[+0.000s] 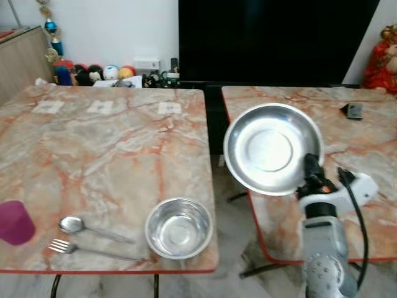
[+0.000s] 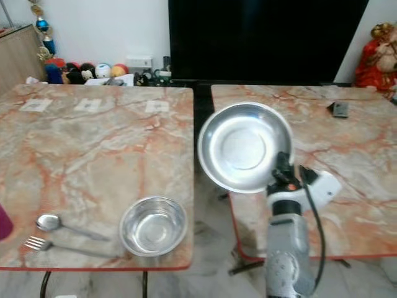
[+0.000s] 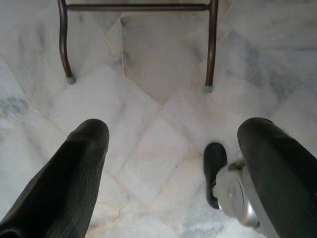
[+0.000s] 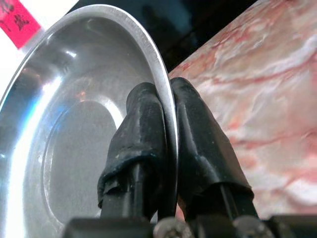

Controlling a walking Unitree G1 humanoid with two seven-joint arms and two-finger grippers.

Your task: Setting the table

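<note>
Currently the right gripper [image 1: 308, 166] holds a steel plate [image 1: 272, 149] by its rim, fingers [image 4: 143, 129] pinching the edge from both sides, one inside the dish, one behind. Plate is tilted up on edge, in the air over the gap between the two marble worktops, partly over the right worktop [image 1: 372, 143]. Rim pinch likely because a flat plate offers no other grip; held high probably to clear the worktop edge on the way across. Left worktop [image 1: 99, 149] carries the place setting near its front edge: steel bowl [image 1: 179, 228], spoon [image 1: 73, 224], fork [image 1: 62, 247], purple cup [image 1: 13, 221] at far left. Plate probably belongs by these. Left gripper [image 3: 163, 168] hangs idle over the floor, fingers spread, holding nothing.
</note>
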